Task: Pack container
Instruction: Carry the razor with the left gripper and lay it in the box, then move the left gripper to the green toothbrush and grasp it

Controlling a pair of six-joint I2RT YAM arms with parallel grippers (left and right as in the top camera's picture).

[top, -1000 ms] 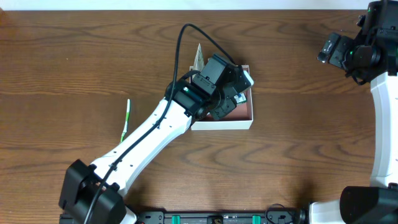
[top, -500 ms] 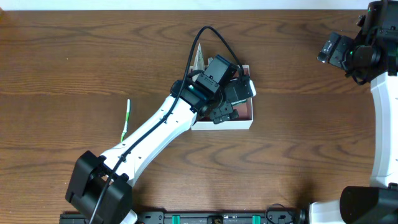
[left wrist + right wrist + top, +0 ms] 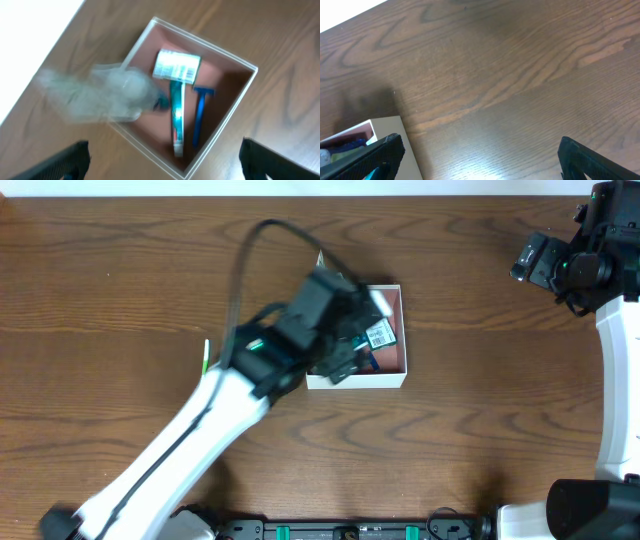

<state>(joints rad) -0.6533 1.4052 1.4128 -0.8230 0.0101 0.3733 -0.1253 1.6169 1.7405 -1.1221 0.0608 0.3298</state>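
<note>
Container [image 3: 372, 381], square, shallow, white-walled with a pinkish-brown inside, standing on the brown wooden bench [image 3: 120, 280] a little above its middle in the overhead view, well apart from the right arm. Contents, per the left wrist view: one white and teal toothpaste tube [image 3: 176, 100] lying flat on the floor of the box; one blue razor [image 3: 200, 117] just beside the tube and roughly parallel to it, head toward the far wall. Two pale items [image 3: 100, 92], too blurred to identify, stand upright inside the container at its left. Left claw [image 3: 164, 147]: poised above the container, looking down into it, jaws spread wide, the two dark fingers at the lower corners of its own view, nothing held between them. Left arm blurred in the overhead view, covering the box's left half. Right claw [image 3: 480, 147]: at the far right of the bench, raised, jaws wide, empty; a corner of the container shows at the lower left of its view. One thin green stick [image 3: 206, 352] lies on the bench left of the left arm.
</note>
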